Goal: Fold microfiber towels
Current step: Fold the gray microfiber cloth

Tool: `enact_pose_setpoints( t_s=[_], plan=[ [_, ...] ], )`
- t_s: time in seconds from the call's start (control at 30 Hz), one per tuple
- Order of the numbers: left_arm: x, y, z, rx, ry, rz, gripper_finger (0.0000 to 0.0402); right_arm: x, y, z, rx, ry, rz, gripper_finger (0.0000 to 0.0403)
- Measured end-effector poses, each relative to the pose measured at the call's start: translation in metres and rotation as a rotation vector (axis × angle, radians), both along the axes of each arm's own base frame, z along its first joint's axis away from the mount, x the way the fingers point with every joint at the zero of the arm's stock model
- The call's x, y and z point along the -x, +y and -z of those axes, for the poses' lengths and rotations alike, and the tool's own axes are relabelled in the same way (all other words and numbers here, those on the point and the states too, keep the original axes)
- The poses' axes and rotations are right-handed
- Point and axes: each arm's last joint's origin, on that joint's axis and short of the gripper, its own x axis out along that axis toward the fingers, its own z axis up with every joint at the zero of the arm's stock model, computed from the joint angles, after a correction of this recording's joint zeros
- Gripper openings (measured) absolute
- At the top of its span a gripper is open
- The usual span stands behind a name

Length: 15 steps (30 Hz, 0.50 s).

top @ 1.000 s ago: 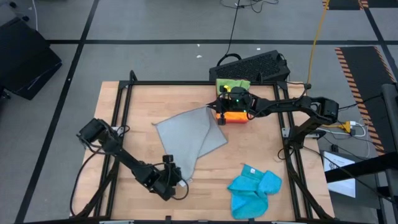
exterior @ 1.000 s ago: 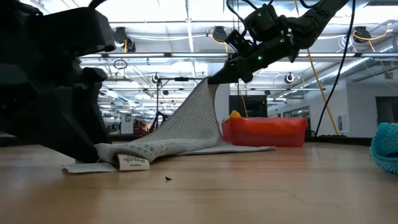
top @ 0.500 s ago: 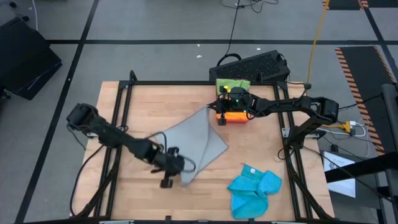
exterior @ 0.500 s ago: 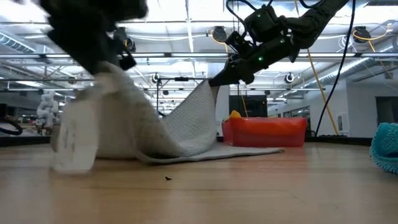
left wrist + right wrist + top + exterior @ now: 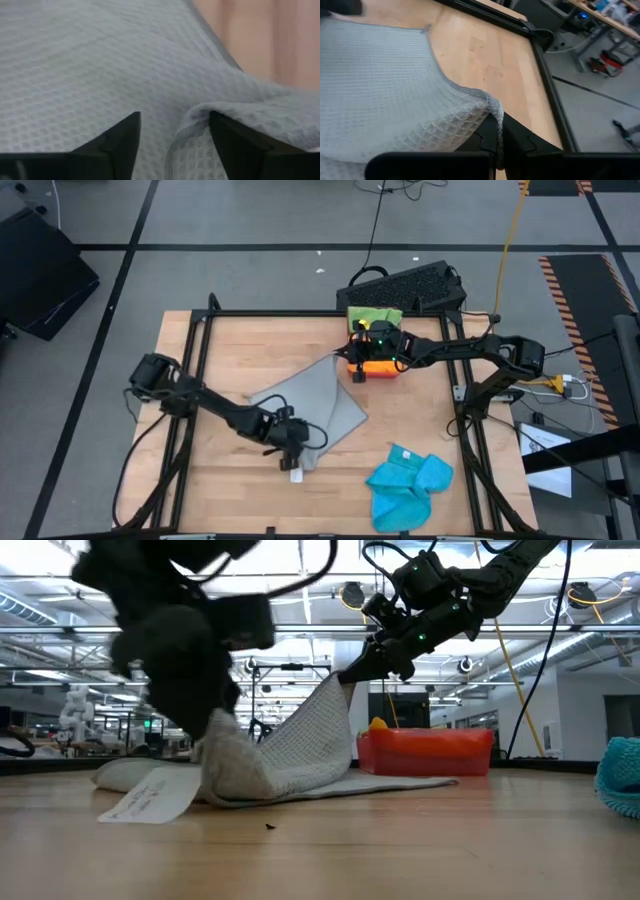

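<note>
Lying diagonally, grey towel [image 5: 305, 402]: right tool [image 5: 349, 358] pinches its far corner; left tool [image 5: 292, 448] wide.

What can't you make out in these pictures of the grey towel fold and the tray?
- Left gripper on the grey towel: low view blurs it; its fingers are unclear there.
- Red tray contents: the wall hides them in the low view, the right gripper partly covers them from above.
- Blue towel: cut off at the low view's edge.

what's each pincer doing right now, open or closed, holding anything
Left pincer: open, fingers either side of a fold of the grey towel, not clamped.
Right pincer: shut on a corner of the grey towel, lifted off the table.
</note>
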Motion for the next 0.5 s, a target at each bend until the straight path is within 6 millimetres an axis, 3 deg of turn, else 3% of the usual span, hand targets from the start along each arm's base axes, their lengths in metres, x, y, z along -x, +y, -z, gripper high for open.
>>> enact_pose_setpoints(
  t_s=[0.1,0.23,0.37,0.5],
  plan=[
    [-0.003,0.011,-0.004,0.029,-0.013,-0.076,0.0261,0.0,0.0,0.0,-0.004,0.0,-0.007,0.0004],
    [-0.001,0.015,-0.025,0.1,-0.072,-0.099,0.026,0.0,0.0,0.0,-0.006,0.002,-0.008,0.0004],
    [0.009,0.009,-0.043,0.074,-0.108,-0.112,0.0241,0.0,0.0,0.001,-0.007,0.005,-0.008,0.0004],
    [0.025,-0.01,-0.05,0.057,-0.103,-0.167,0.0218,0.001,0.0,0.001,-0.01,0.015,-0.007,0.0004]
  ],
)
